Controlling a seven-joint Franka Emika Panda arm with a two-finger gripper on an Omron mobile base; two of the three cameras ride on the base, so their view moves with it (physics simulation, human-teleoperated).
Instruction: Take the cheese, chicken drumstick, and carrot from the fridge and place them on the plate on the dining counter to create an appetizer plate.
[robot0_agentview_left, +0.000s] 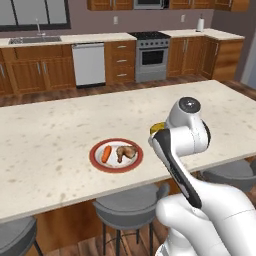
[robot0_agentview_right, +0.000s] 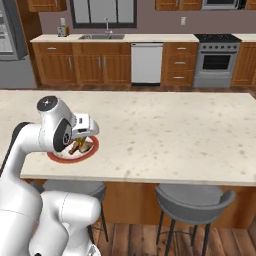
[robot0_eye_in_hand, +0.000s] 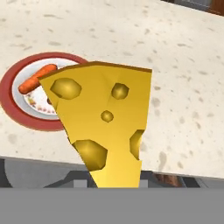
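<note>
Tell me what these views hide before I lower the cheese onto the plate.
- Pincer fingertips: hand view, covered by the cheese.
- Chicken drumstick: hand view, behind the cheese.
- Plate: right base view, largely behind the arm; carrot hidden there.
- Cheese: left base view, just a yellow sliver behind the wrist.
- Fridge: cut off by right base view's left edge.

Grey stools (robot0_agentview_left: 131, 206) stood tucked under the island's near edge (three seats in the left base view); a dishwasher (robot0_agentview_left: 89, 64), stove (robot0_agentview_left: 151, 55) and sink (robot0_agentview_left: 34, 39) lined the far wall.
</note>
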